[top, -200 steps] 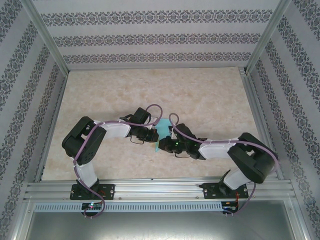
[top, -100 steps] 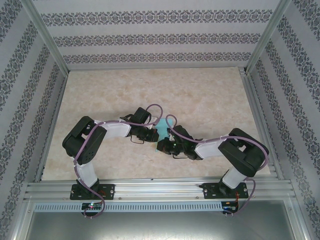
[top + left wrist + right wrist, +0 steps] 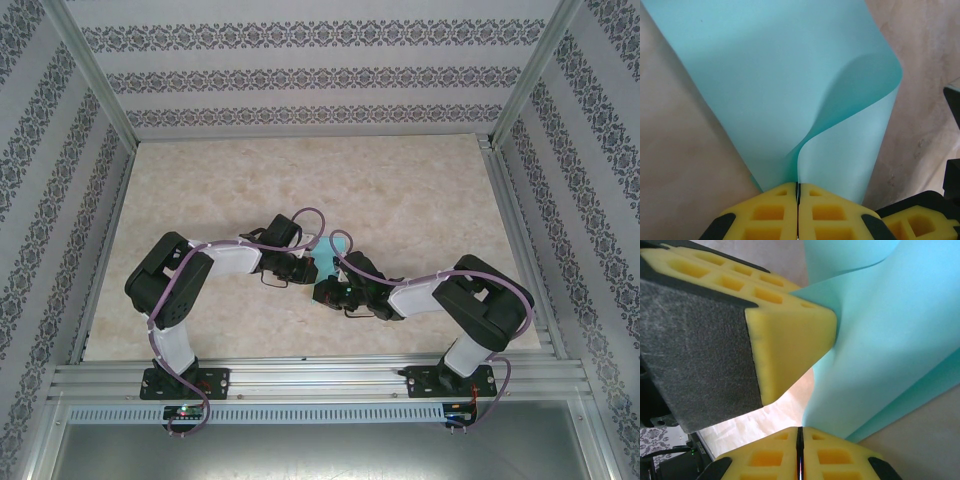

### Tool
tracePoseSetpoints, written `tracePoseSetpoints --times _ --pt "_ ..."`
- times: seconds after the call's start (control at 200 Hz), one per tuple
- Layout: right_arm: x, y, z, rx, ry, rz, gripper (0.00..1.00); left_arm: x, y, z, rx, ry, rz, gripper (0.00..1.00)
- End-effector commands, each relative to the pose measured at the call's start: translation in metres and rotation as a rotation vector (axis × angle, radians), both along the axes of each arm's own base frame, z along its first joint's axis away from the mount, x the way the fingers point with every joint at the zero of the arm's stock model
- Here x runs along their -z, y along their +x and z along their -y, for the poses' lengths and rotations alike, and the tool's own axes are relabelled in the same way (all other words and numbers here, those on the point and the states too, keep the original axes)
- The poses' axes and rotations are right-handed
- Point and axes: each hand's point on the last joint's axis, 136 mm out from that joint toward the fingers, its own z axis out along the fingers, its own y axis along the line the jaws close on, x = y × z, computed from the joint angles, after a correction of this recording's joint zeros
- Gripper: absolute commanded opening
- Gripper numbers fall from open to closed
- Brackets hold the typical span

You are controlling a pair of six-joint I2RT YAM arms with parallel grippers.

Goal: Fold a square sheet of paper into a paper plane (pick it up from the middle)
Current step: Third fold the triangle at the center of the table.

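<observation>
While the left claw (image 3: 797, 200) and right claw (image 3: 799, 450) sit just beside each other, the sheet (image 3: 328, 252) stands curled up off the tabletop (image 3: 420, 190), midway between the side edges and nearer the near edge. The left claw is clamped tight on one edge of it. The right claw is closed too, and seems to nip the same sheet. Only a loose bend shows, with no sharp crease or nose, so folding looks barely begun and nearly every fold remains.
</observation>
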Motion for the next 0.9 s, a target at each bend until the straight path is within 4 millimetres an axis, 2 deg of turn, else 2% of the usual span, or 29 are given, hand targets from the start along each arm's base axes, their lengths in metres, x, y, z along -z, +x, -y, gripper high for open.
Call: tracePoseSetpoints --times 0.0,0.27,0.634,0.759,0.894 --pt "0.0 -0.001 -0.008 -0.009 0.012 -0.003 0.1 0.024 -0.003 -0.015 -0.024 0.081 -0.044 0.08" --pt "0.022 -0.007 0.003 0.023 -0.046 -0.052 0.1 0.024 -0.004 -0.016 -0.023 0.081 -0.047 0.09" --pt "-0.009 -0.009 -0.01 -0.019 0.014 0.004 0.11 0.024 -0.004 -0.016 -0.019 0.084 -0.045 0.08" --pt "-0.008 -0.011 -0.014 -0.031 0.01 0.0 0.11 0.024 -0.004 -0.016 -0.019 0.084 -0.047 0.09" --pt "0.011 -0.01 -0.005 -0.001 -0.076 -0.032 0.1 0.023 -0.004 -0.016 -0.019 0.083 -0.045 0.09"
